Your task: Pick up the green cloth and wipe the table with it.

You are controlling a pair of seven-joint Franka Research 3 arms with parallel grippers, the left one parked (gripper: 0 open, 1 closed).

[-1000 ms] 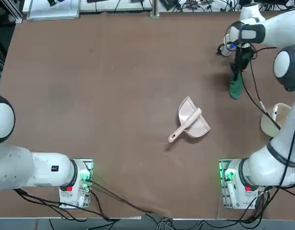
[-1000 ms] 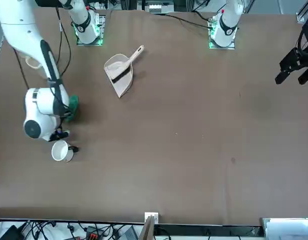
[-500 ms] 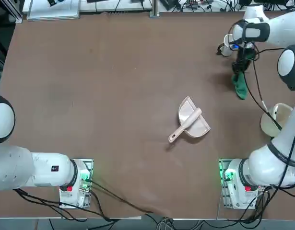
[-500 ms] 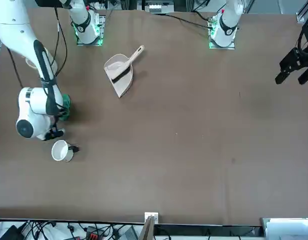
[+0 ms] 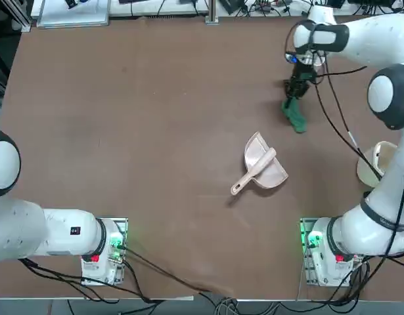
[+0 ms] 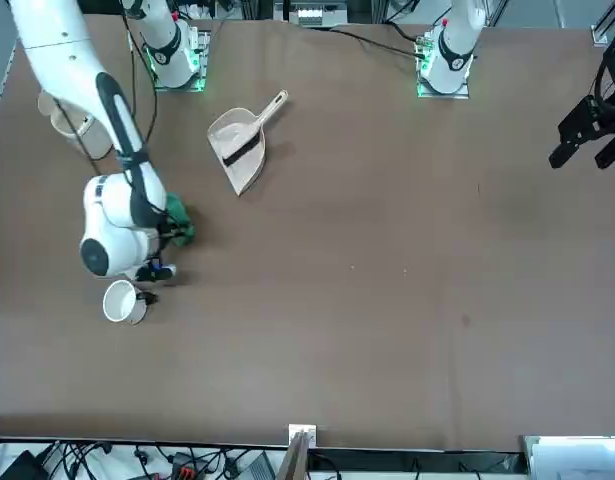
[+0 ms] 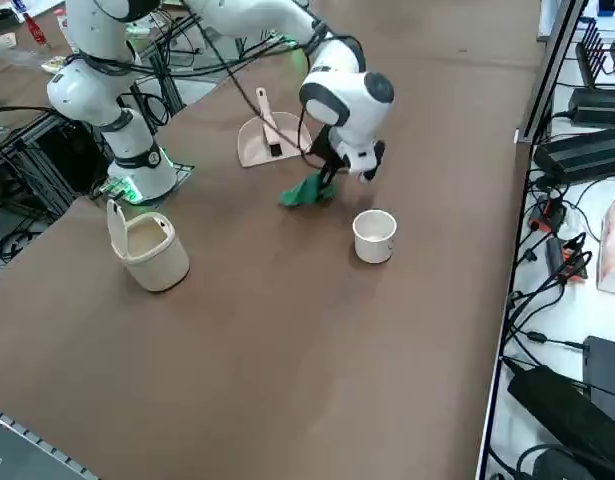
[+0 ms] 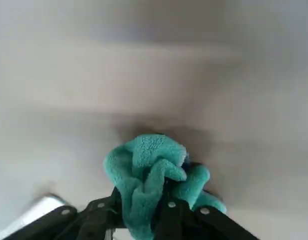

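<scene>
Soft, crumpled green cloth (image 8: 143, 182) pinched by the black two-finger right gripper (image 8: 161, 212)

It is held over the flat brown table (image 7: 317, 370) (whether they touch is hard to see), partly hidden.

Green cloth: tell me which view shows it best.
The right wrist view: the wrinkled green fabric cloth fills its foreground, folds plain, pinched in the right end effector. The top and right side views show it small, hanging below the end effector; the front view shows a green patch partly behind the arm.
</scene>
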